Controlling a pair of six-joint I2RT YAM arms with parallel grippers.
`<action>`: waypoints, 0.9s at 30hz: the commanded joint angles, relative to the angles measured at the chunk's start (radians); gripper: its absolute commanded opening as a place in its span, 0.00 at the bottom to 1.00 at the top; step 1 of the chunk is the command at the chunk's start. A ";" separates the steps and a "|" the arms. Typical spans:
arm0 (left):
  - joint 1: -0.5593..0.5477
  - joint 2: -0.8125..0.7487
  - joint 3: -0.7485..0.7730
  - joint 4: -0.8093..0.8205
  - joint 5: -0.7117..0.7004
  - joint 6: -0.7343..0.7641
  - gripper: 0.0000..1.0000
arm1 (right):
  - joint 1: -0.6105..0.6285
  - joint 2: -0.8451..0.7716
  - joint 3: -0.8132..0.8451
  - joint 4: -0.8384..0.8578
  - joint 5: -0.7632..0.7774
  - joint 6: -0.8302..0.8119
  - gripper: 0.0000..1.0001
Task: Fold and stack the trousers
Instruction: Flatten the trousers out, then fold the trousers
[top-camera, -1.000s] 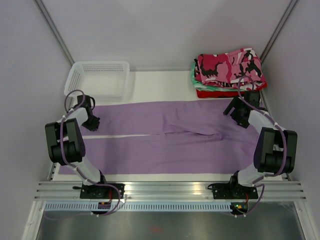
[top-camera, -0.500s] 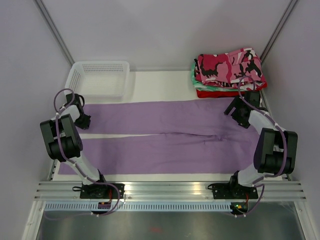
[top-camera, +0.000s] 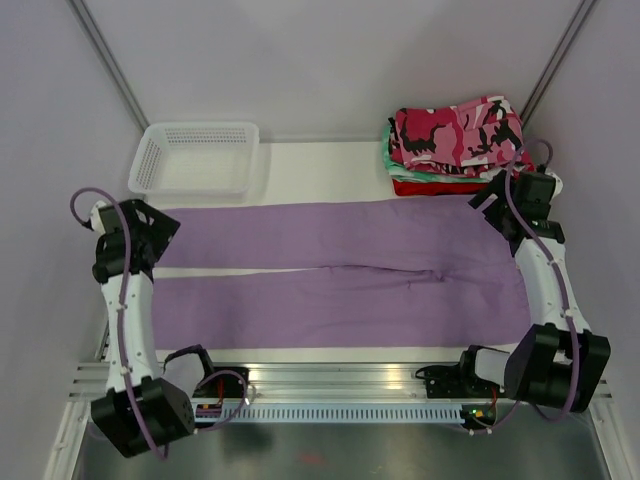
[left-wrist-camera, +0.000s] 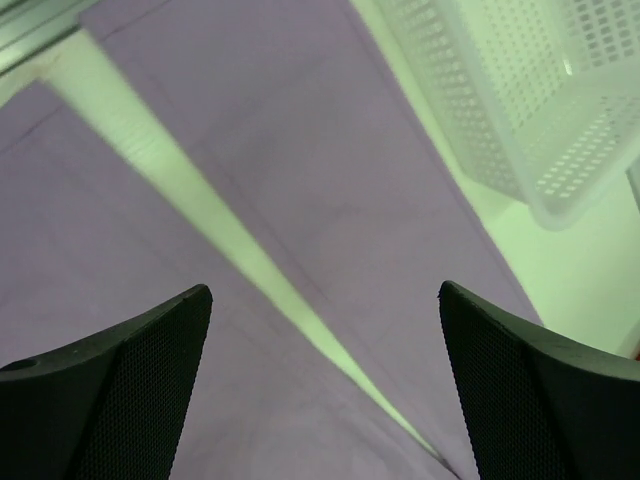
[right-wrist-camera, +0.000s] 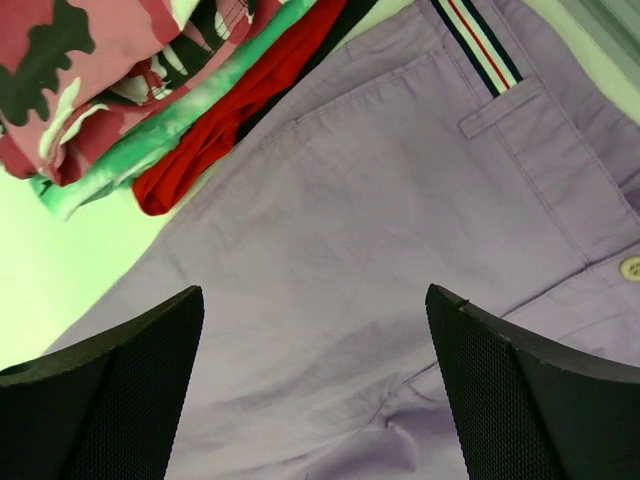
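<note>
The lilac trousers (top-camera: 340, 270) lie spread flat across the table, waist at the right and both leg ends at the left. A narrow strip of table shows between the legs. My left gripper (top-camera: 152, 226) hovers open above the far leg's end; in the left wrist view the left gripper (left-wrist-camera: 325, 290) holds nothing, with lilac cloth (left-wrist-camera: 300, 150) below it. My right gripper (top-camera: 496, 202) stands open over the waist. Beneath the right gripper (right-wrist-camera: 314, 290) lie the seat and striped waistband of the lilac trousers (right-wrist-camera: 400, 200). The camouflage trousers (top-camera: 460, 130) sit folded on top of the back-right pile.
A white mesh basket (top-camera: 195, 155) stands at the back left, close to the far leg's end. Under the camouflage trousers (right-wrist-camera: 80, 70) lie a green tie-dye garment (right-wrist-camera: 180, 110) and a red one (right-wrist-camera: 230, 130). A metal rail (top-camera: 340, 380) runs along the near edge.
My left gripper has opened, let go of the far leg's end and lifted away to the left. The right arm has risen and drawn back over the waist.
</note>
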 joint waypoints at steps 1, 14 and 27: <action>0.004 -0.152 -0.146 -0.255 -0.067 -0.135 1.00 | -0.005 -0.087 -0.081 0.022 -0.034 0.086 0.98; 0.013 -0.265 -0.295 -0.643 -0.487 -0.874 0.98 | 0.122 0.164 0.017 0.056 -0.267 0.093 0.98; 0.481 -0.169 -0.478 -0.116 -0.222 -0.360 0.96 | 0.135 0.210 0.019 0.050 -0.255 0.084 0.98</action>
